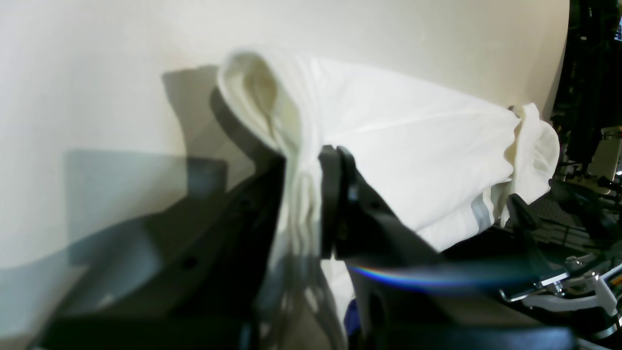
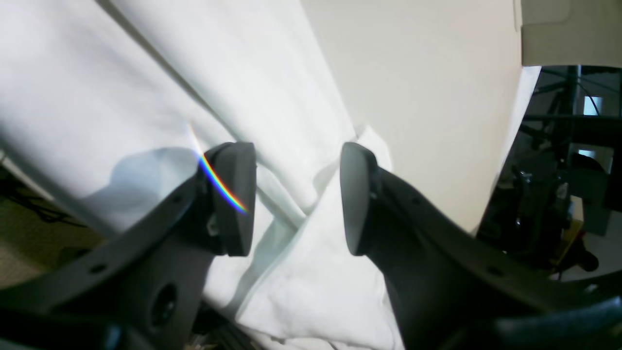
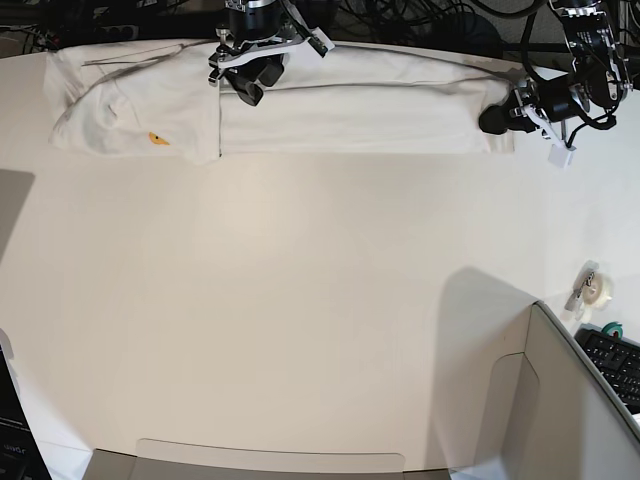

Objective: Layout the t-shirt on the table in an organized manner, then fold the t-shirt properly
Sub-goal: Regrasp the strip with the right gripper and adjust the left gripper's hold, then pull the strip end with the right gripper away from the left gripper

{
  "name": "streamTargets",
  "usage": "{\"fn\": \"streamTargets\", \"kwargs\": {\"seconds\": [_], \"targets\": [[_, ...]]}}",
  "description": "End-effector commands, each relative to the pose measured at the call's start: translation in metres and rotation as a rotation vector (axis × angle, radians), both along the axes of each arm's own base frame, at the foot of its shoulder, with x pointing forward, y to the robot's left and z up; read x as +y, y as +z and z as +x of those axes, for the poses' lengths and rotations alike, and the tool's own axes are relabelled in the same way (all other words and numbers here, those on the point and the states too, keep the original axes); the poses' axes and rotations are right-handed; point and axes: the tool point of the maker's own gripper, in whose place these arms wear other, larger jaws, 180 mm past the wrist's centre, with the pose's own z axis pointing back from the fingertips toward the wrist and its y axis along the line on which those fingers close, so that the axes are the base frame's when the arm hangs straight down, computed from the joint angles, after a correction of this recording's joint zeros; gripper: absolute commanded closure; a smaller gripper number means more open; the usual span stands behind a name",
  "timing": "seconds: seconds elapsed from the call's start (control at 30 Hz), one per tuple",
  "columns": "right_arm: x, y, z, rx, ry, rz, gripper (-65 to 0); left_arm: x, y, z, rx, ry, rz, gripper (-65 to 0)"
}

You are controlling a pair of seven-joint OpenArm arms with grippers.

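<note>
I use the t-shirt [image 3: 350,100] as my reference. It lies along the far edge of the worktop [image 3: 300,300] as a long, narrow white band, folded lengthwise, with a small yellow-orange patch of print showing near its one end in the base view. The rest of the print is hidden from me.

Left gripper [image 1: 311,194]: in the left wrist view its dark jaws are closed on a bunched, pleated end of the t-shirt, with cloth pinched between the two fingers [image 1: 330,194]. The fabric fans out from the pinch and drapes toward the worktop edge. In the base view this gripper [image 3: 500,118] sits at the t-shirt's end opposite the printed patch.

Right gripper [image 2: 296,199]: in the right wrist view its jaws stand apart, one pad on either side of a folded ridge of cloth, without pressing it. In the base view this gripper [image 3: 250,85] sits above the t-shirt's far edge, between the printed patch and the middle.

A roll of tape [image 3: 597,290] lies well apart from the t-shirt, beside a grey box [image 3: 560,400].
</note>
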Motion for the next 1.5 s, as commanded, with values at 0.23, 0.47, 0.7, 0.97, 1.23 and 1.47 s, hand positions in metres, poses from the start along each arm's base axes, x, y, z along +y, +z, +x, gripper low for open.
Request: {"fn": "streamTargets", "kwargs": {"seconds": [0.23,0.47,0.7,0.97,1.23,1.47], "targets": [[-0.012,0.074,0.093,-0.283,-0.375,0.272,-28.0,-0.020,0.063,0.026,-0.214,-0.176,0.148,0.0],[-0.015,0.070,0.092,-0.255,-0.401,0.276,-28.0,-0.029,0.080,0.032,-0.276,-0.211,0.178,0.0],[-0.005,0.072,0.091,-0.254,-0.373,0.293,-28.0,-0.030,0.079,0.032,-0.274,-0.207,0.173,0.0],[0.003,0.053,0.062,-0.192,-0.299,0.262,-27.9,-0.029,0.077,0.032,-0.268,-0.203,0.170,0.0],[0.006,0.051,0.047,-0.206,-0.241,0.225,-27.9,-0.019,0.056,0.025,-0.191,-0.155,0.132,0.0],[-0.012,0.050,0.044,-0.235,-0.206,0.116,-27.9,-0.018,0.056,0.026,-0.191,-0.154,0.132,0.0]]}}
